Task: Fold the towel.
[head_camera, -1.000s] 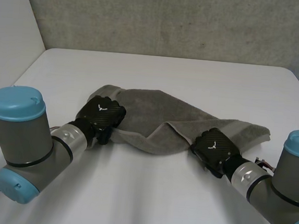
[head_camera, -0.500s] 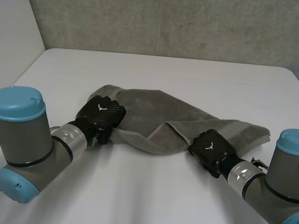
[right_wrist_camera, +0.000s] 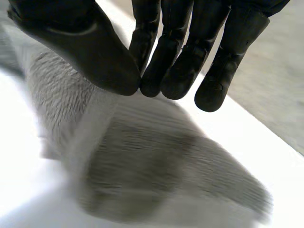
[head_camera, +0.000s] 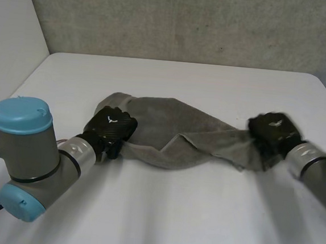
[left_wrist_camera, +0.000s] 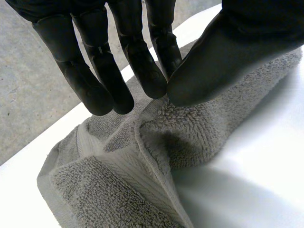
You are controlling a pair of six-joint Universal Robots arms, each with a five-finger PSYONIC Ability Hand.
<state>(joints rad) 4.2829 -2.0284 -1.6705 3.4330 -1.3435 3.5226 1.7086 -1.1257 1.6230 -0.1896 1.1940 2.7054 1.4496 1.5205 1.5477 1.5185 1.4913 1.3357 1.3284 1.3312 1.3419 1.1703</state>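
One change: my right hand now sits at the towel end, grip unclear; my left hand pinches its edge, so folding can start.

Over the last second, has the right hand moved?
Yes. The right hand went toward the right edge of the table, to the right end of the towel.
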